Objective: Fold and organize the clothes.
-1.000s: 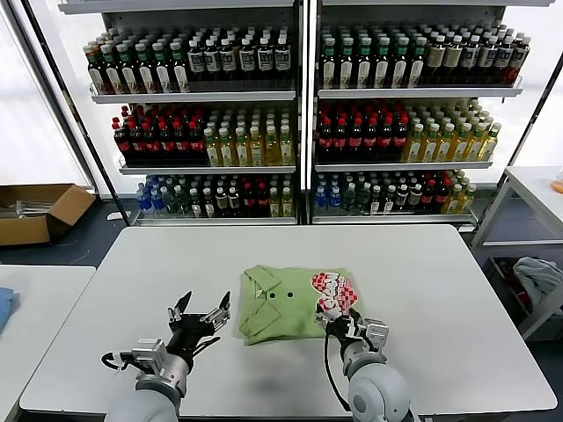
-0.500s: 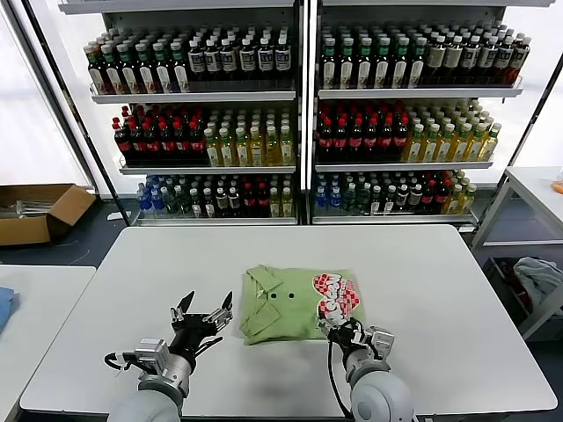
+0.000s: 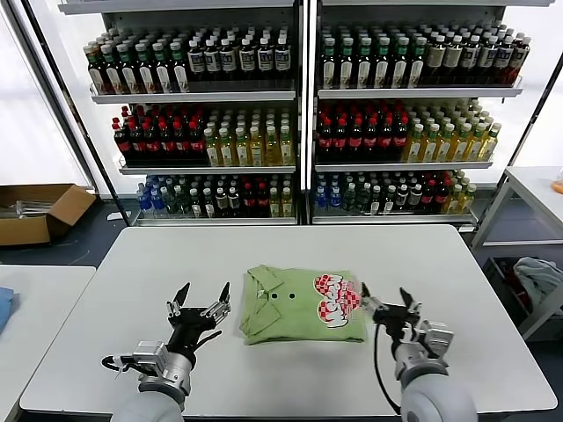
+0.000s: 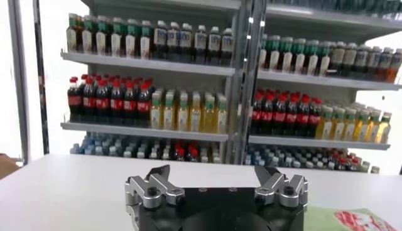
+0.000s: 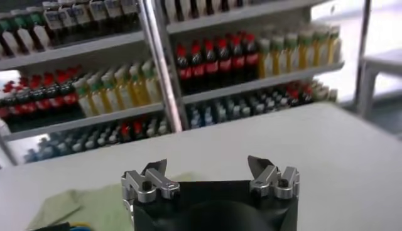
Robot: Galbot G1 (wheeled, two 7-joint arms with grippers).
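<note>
I held both grippers spread wide and empty, the polo shirt (image 3: 304,304) folded between left gripper (image 3: 201,301) and right gripper (image 3: 385,300); tidying seemed next.

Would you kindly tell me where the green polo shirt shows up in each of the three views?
Head view: polo shirt lies folded at table centre, between both open hands.
Left wrist view: only a corner shows, with the red print.
Right wrist view: a green patch beside the hand.
Shared landmark: the bottle shelves.
</note>
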